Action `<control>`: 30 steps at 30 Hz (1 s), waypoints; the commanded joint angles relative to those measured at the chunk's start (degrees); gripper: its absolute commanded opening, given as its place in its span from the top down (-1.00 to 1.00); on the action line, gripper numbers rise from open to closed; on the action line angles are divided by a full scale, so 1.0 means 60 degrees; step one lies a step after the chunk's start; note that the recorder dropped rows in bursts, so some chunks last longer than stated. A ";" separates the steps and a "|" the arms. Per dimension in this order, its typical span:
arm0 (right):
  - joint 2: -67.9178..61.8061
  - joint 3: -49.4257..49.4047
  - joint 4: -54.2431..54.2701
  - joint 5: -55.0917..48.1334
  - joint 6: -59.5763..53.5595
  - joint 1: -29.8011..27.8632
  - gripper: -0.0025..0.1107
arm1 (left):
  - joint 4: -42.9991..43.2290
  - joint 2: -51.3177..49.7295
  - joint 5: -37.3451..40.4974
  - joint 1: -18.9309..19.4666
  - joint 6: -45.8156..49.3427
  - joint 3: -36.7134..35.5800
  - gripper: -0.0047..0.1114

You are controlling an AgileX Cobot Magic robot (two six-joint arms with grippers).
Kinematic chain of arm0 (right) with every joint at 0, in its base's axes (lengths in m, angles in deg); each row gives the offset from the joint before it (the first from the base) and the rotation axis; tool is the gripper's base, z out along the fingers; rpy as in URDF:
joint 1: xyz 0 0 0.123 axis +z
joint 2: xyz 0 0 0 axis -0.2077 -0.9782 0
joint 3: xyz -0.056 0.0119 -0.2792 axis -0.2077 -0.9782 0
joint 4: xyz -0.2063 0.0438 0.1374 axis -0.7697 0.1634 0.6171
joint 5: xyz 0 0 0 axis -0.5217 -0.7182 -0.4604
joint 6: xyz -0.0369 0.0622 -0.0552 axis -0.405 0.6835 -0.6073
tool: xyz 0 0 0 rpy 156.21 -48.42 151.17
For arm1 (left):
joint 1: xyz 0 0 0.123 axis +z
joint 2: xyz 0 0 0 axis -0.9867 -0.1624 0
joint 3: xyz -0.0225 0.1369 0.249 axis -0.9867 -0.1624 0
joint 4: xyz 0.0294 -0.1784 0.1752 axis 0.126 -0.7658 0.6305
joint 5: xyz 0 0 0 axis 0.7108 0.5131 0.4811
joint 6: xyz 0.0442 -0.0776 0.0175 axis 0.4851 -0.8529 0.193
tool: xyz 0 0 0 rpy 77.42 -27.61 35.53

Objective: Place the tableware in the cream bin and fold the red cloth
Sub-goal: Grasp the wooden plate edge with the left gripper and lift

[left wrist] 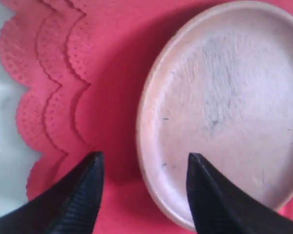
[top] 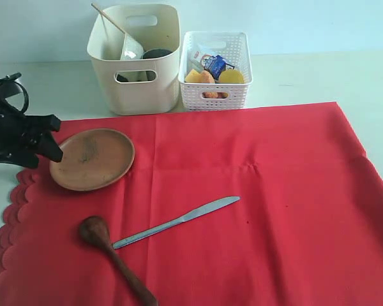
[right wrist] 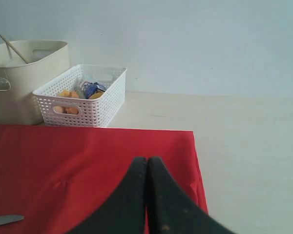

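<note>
The brown plate point(top: 92, 158) lies on the red cloth point(top: 242, 191) near its scalloped left edge. My left gripper point(top: 55, 138) is open at the plate's left rim. In the left wrist view, the left gripper point(left wrist: 144, 163) straddles the rim of the plate point(left wrist: 224, 97): one finger over the plate, the other over the cloth point(left wrist: 107, 63). The dark wooden spoon point(top: 112, 254) and metal knife point(top: 179, 220) lie on the cloth at the front. The cream bin point(top: 134, 76) holds a chopstick point(top: 108, 19) and other ware. My right gripper point(right wrist: 147, 162) is shut and empty above the cloth point(right wrist: 63, 161).
A white lattice basket point(top: 215, 89) with food and a carton stands right of the cream bin. The right wrist view shows the bin point(right wrist: 29, 73), the basket point(right wrist: 83, 97), the knife's tip point(right wrist: 5, 220) and pale table point(right wrist: 244, 146) past the cloth's edge.
</note>
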 commanded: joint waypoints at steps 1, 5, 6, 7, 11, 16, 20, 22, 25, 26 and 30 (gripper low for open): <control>0.0055 -0.0045 -0.0017 0.0053 -0.0027 -0.0044 0.96 | -0.0690 -0.0254 -0.0256 0.0014 0.0328 0.0013 0.04; 0.0055 -0.0045 -0.0017 0.0053 -0.0027 -0.0044 0.96 | -0.1143 -0.0534 -0.0256 0.0014 0.0554 0.0013 0.04; 0.0055 -0.0045 -0.0017 0.0053 -0.0027 -0.0044 0.96 | -0.1252 -0.0591 -0.0277 0.0014 0.0569 0.0013 0.04; 0.0055 -0.0045 -0.0017 0.0053 -0.0027 -0.0044 0.96 | -0.1385 -0.0668 -0.0289 0.0014 0.0602 0.0013 0.04; 0.0055 -0.0045 -0.0017 0.0053 -0.0027 -0.0044 0.96 | -0.2041 -0.0843 -0.0289 0.0014 0.1035 0.0013 0.04; 0.0055 -0.0045 -0.0017 0.0053 -0.0027 -0.0044 0.96 | -0.3411 -0.1023 -0.0004 0.0014 0.2136 0.0013 0.04; 0.0055 -0.0045 -0.0017 0.0053 -0.0027 -0.0044 0.96 | -0.3641 -0.1167 0.0038 0.0014 0.2267 0.0013 0.04; 0.0055 -0.0045 -0.0017 0.0053 -0.0027 -0.0044 0.96 | -0.3641 -0.1225 0.0057 0.0014 0.2267 0.0013 0.04; 0.0055 -0.0045 -0.0017 0.0053 -0.0027 -0.0044 0.96 | -0.3641 -0.1224 0.0072 0.0014 0.2286 0.0013 0.04; 0.0055 -0.0045 -0.0017 0.0053 -0.0027 -0.0044 0.96 | -0.3641 -0.1224 0.0072 0.0014 0.2304 0.0013 0.04; 0.0055 -0.0045 -0.0017 0.0053 -0.0027 -0.0044 0.96 | -0.3659 -0.1224 0.0196 0.0014 0.2322 0.0054 0.04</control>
